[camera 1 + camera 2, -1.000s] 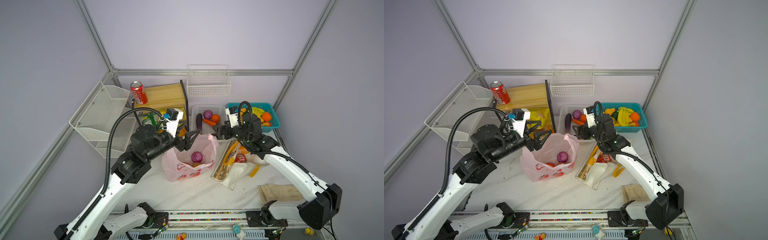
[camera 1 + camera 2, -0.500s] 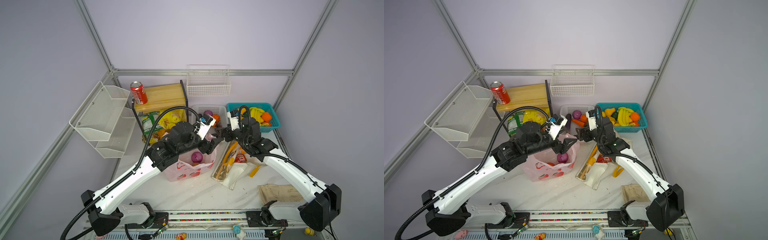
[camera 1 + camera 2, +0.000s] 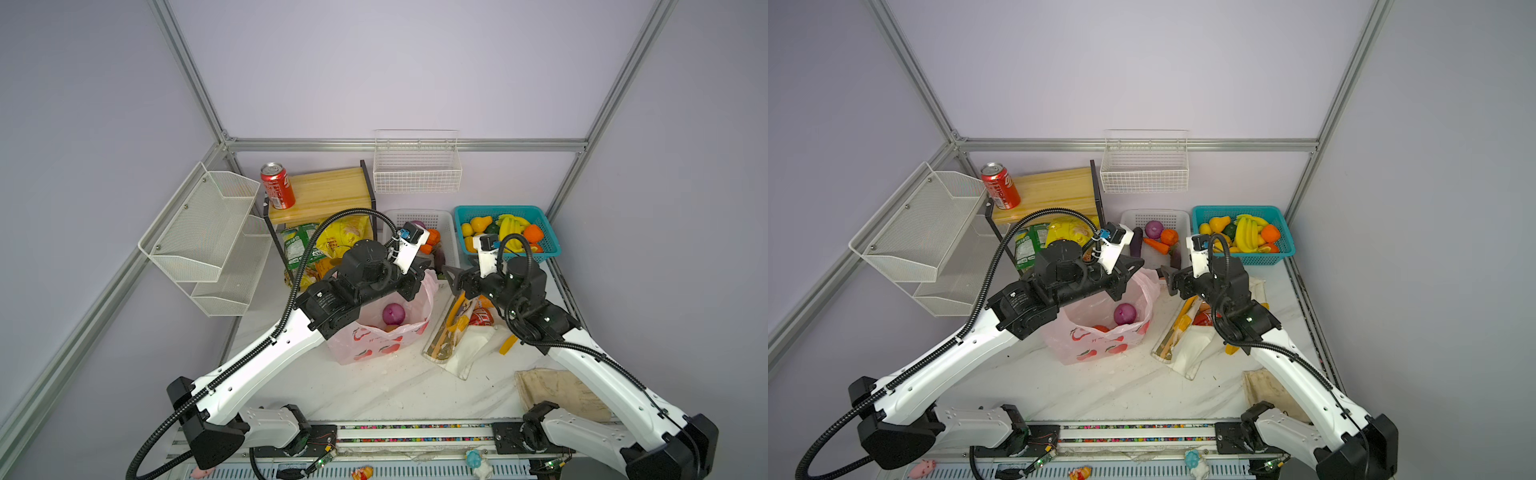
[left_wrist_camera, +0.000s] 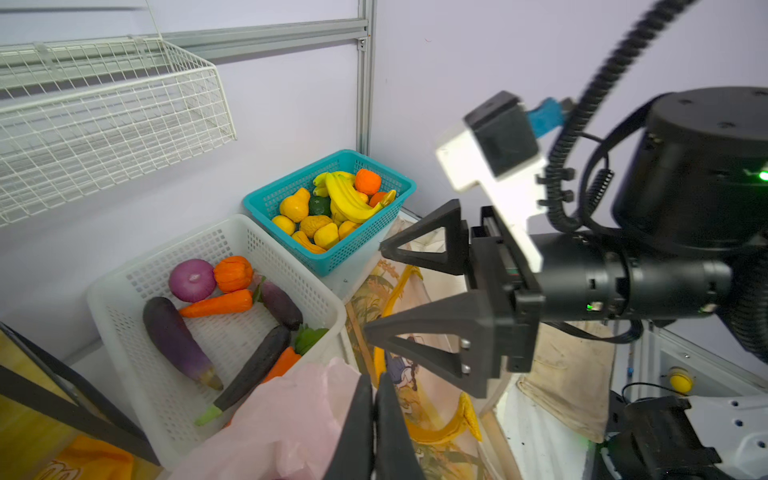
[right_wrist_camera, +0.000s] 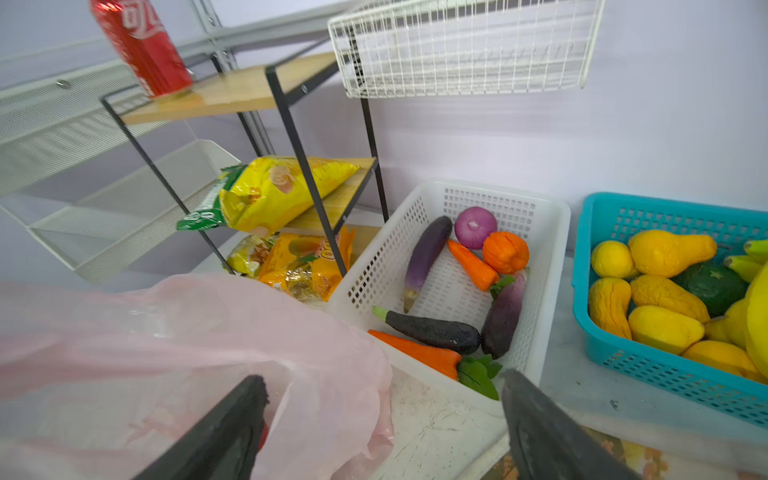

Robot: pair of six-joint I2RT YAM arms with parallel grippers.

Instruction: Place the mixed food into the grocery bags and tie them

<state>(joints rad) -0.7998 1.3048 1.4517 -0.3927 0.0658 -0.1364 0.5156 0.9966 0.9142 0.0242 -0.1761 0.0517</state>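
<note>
Our left gripper [image 4: 372, 384] has fingers pressed together at the rim of the pink bag [image 3: 374, 349] on the tabletop [image 3: 374, 386]; we should close the right gripper [image 4: 374, 291], fingers spread, gently on its handle.

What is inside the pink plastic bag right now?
A purple onion lies in the pink bag, with a red piece partly showing beside it. The left arm and the cloudy film hide anything else.

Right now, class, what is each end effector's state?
Left end effector: closed at the pink plastic bag's rim; grip unclear.
Right end effector: open, holding nothing.
</note>
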